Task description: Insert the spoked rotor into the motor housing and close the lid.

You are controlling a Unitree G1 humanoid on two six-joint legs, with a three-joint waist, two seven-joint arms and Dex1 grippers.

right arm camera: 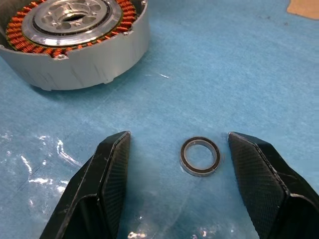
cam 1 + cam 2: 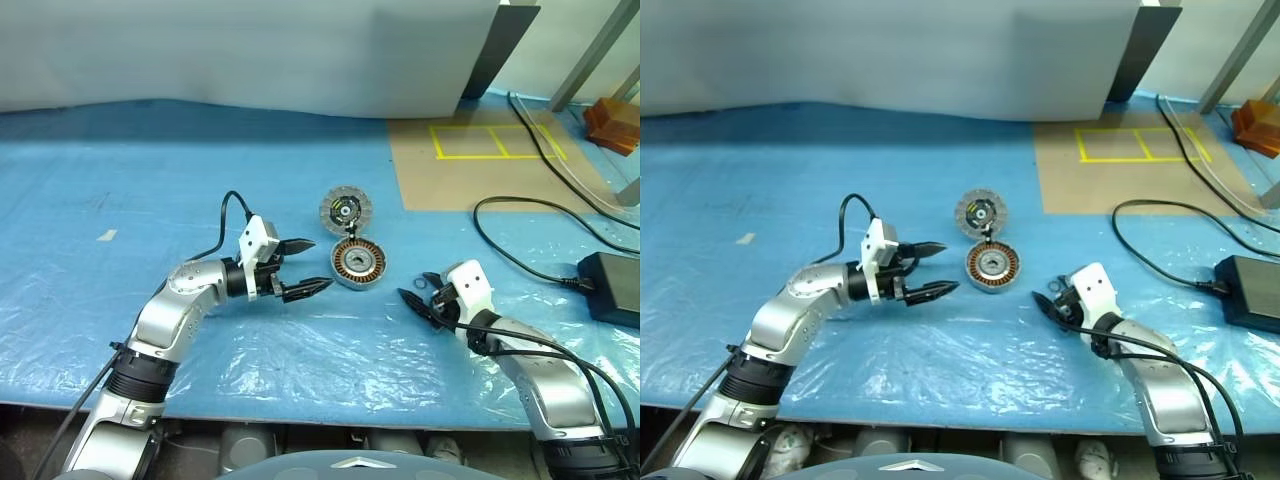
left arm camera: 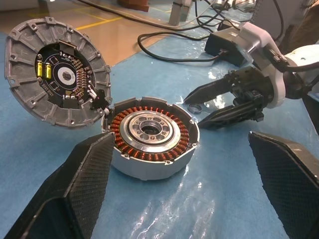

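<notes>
The motor housing [image 2: 358, 262], a silver cup with copper windings, sits on the blue sheet at mid-table. The lid, a grey segmented disc with a dark hub, stands tilted against the housing's far edge. My left gripper [image 2: 320, 265] is open just left of the housing, pointing at it, and the housing lies between its fingers [image 3: 84, 184] in the left wrist view. My right gripper [image 2: 413, 297] is open, low over the sheet to the right of the housing. A small metal ring [image 1: 200, 156] lies untouched between its fingers.
A black power brick [image 2: 610, 285] and black cables [image 2: 520, 205] lie at the right. A brown board with yellow tape [image 2: 480, 160] sits at the back right, an orange-brown block [image 2: 612, 122] beyond it. Wrinkled clear plastic [image 2: 300, 350] covers the front of the table.
</notes>
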